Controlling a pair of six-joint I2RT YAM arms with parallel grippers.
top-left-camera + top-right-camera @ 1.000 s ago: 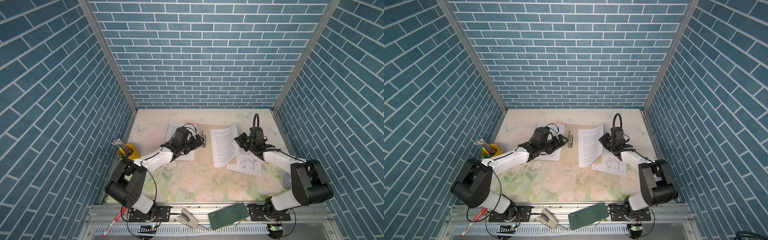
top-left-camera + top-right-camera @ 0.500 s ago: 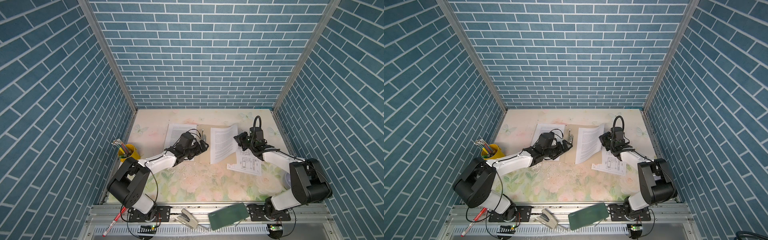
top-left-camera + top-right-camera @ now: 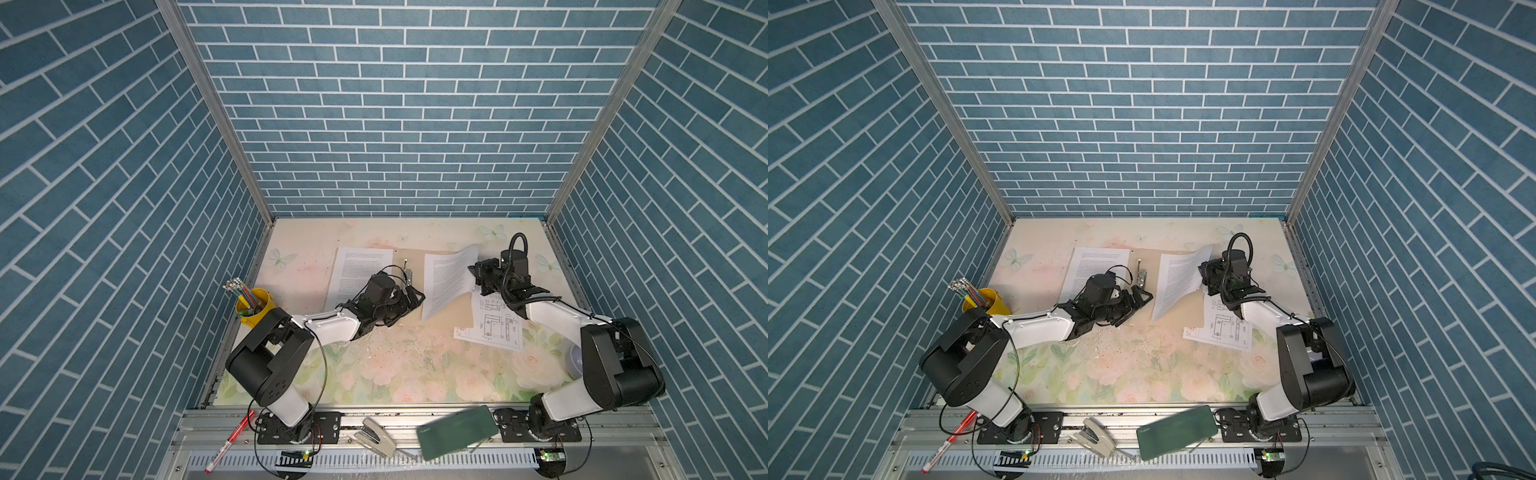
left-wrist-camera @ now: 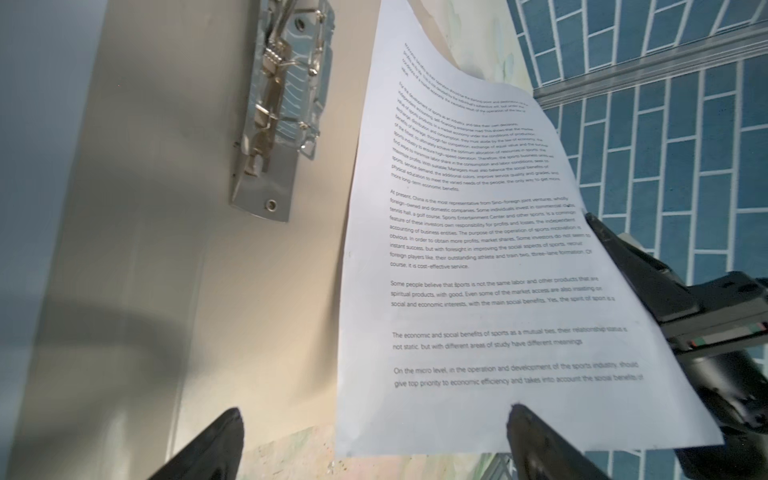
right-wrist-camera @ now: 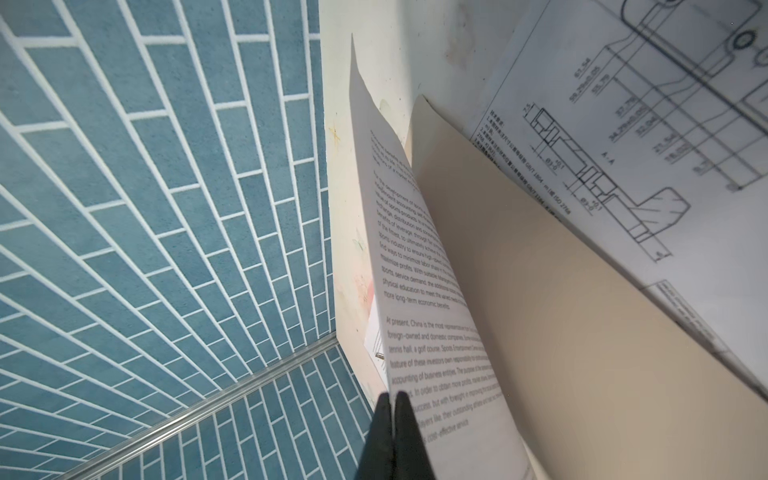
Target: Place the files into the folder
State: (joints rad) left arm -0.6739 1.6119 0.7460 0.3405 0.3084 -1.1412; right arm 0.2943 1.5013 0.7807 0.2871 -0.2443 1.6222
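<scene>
Clip (image 4: pixel 282 104) detail shows only from left wrist.

In both top views the left arm (image 3: pixel 328 326) covers part of the flat text sheet (image 3: pixel 357 270), and the lifted sheet (image 3: pixel 446 284) hides part of the folder (image 3: pixel 453 314). The drawing sheet (image 5: pixel 623 124) runs off the right wrist view, its notes legible.

Blue brick walls (image 3: pixel 395 124) (white grout) enclose a floral tabletop (image 3: pixel 415 374).
</scene>
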